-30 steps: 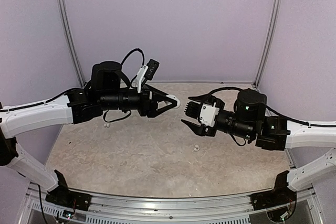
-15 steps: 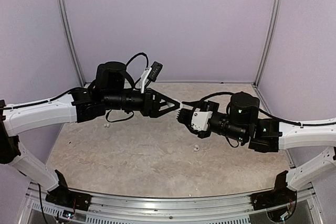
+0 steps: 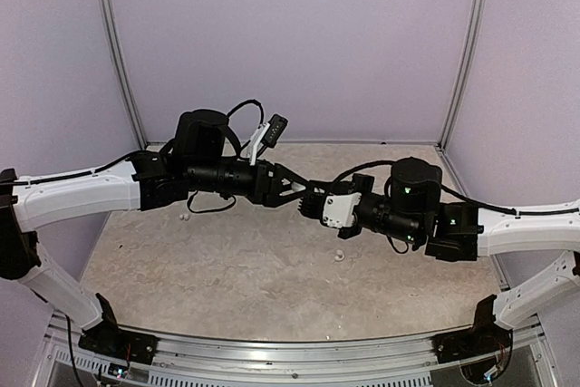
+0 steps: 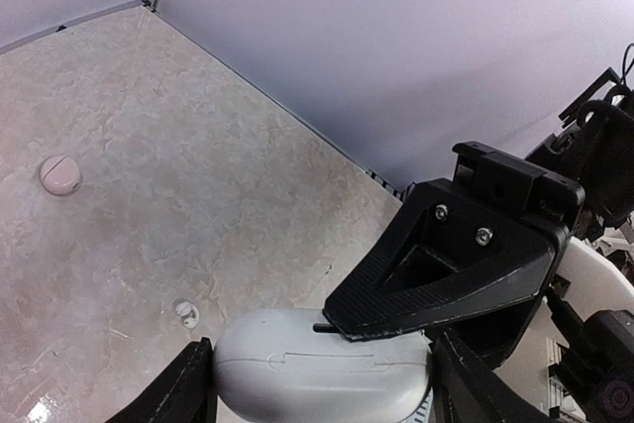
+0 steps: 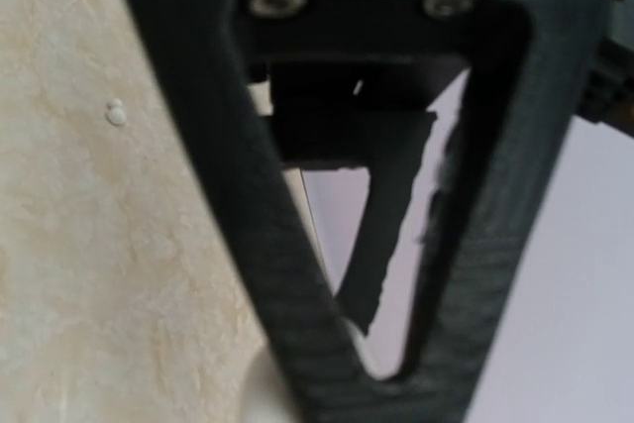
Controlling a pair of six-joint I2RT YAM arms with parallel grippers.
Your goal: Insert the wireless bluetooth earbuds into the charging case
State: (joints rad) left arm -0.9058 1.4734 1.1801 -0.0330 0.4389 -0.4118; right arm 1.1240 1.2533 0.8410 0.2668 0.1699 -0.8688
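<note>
Above mid-bench (image 3: 227,287), left jaws grasp a case (image 4: 317,378); right jaws, clenched, meet its top. One earbud (image 3: 339,256) lies near the middle, another earbud (image 3: 184,217) near the left.

Soft, even light fills the top view, leaving only faint shadows under the arms on the table (image 3: 227,269). The left wrist view is sharp, with a mild sheen on the charging case (image 4: 317,373). The right wrist view is blurred, and the right gripper (image 5: 376,369) looms dark and out of focus
</note>
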